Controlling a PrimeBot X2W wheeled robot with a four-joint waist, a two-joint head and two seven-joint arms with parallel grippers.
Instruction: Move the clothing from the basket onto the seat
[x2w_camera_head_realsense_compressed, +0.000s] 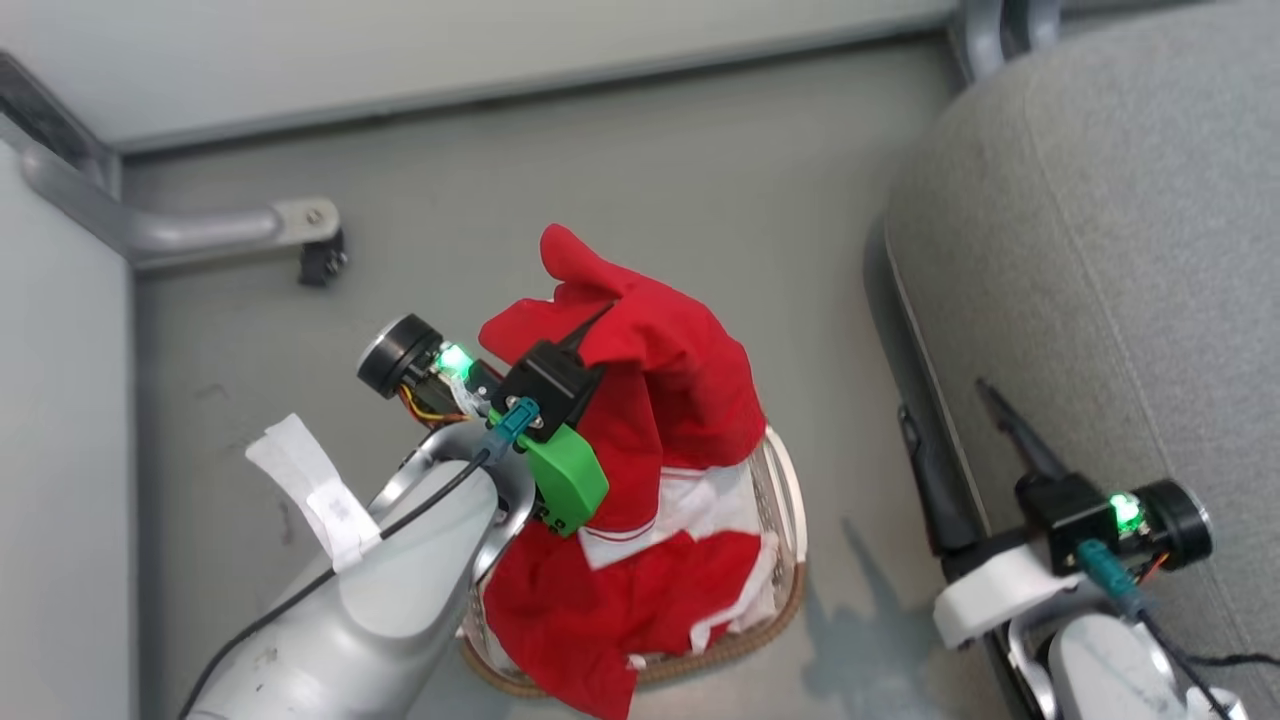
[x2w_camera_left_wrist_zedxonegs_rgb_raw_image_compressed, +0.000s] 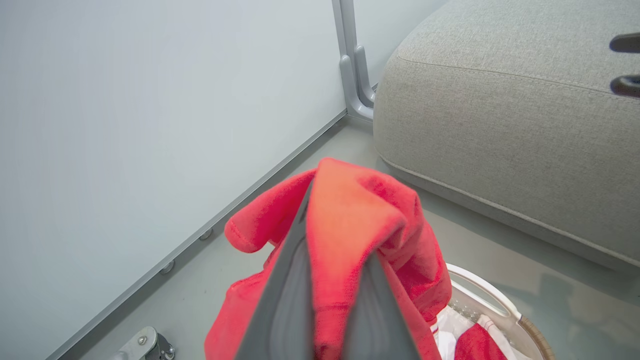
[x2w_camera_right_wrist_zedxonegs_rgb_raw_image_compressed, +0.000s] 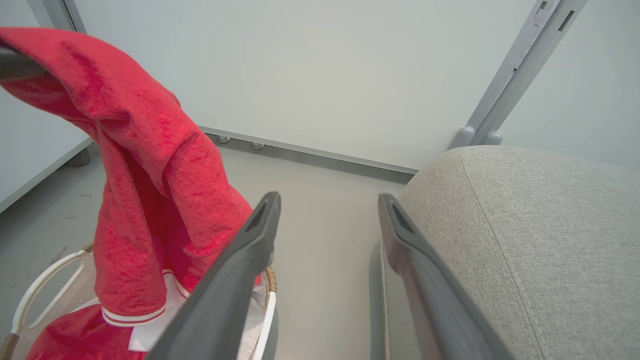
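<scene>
Lifting comes first: the left jaws are clamped on a fold of the clothing (x2w_camera_head_realsense_compressed: 660, 380), whose lower part trails in the basket (x2w_camera_head_realsense_compressed: 770, 625) on the floor (x2w_camera_head_realsense_compressed: 600, 150). Raise it until the hem clears the rim (a snag could tip the basket), then carry it across to the seat (x2w_camera_head_realsense_compressed: 1100, 250), by whose edge the right jaws stand wide and empty.

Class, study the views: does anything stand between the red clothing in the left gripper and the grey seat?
Nothing visible does. The left gripper holds the clothing up from the basket, and bare floor separates it from the seat. The open right gripper hovers over the seat's near edge.
</scene>
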